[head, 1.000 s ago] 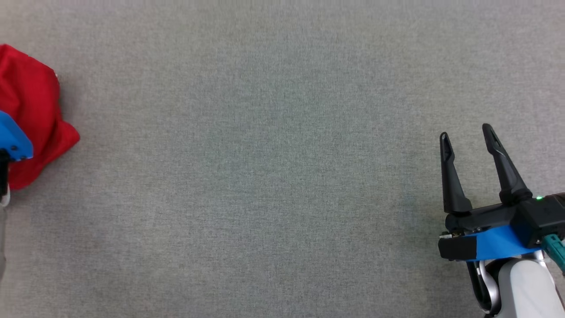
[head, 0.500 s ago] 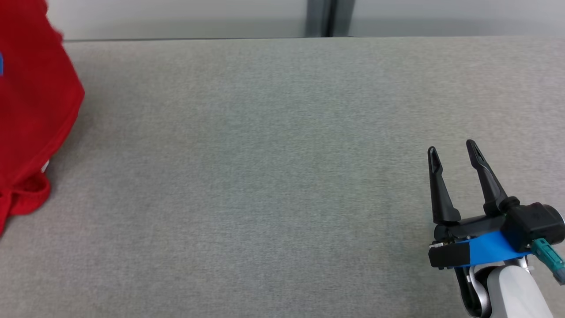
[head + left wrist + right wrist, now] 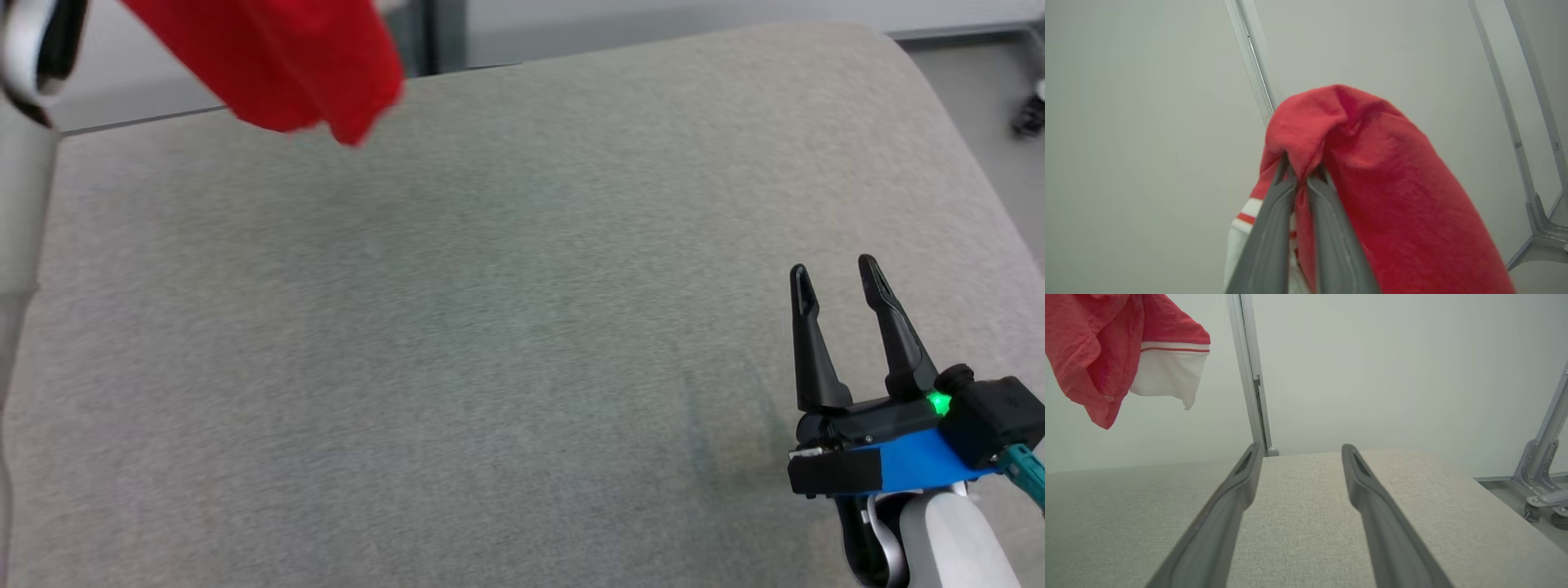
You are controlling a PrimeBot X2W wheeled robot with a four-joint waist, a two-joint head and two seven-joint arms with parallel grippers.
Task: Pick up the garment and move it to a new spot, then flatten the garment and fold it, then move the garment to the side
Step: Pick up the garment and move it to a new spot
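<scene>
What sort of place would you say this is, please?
Likely a robotics lab: a grey fabric-topped table, bare pale wall panels, and a metal frame on casters.

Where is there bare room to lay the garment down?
The table is bare across its middle. Only the near right is taken, by the right gripper. The garment hangs above the far left.

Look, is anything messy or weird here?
Nothing is broken or spilled. The red garment hangs bunched up in the air near the table's far edge, pinched in the left hand, so it looks crumpled. The right hand hovers open over the table.
</scene>
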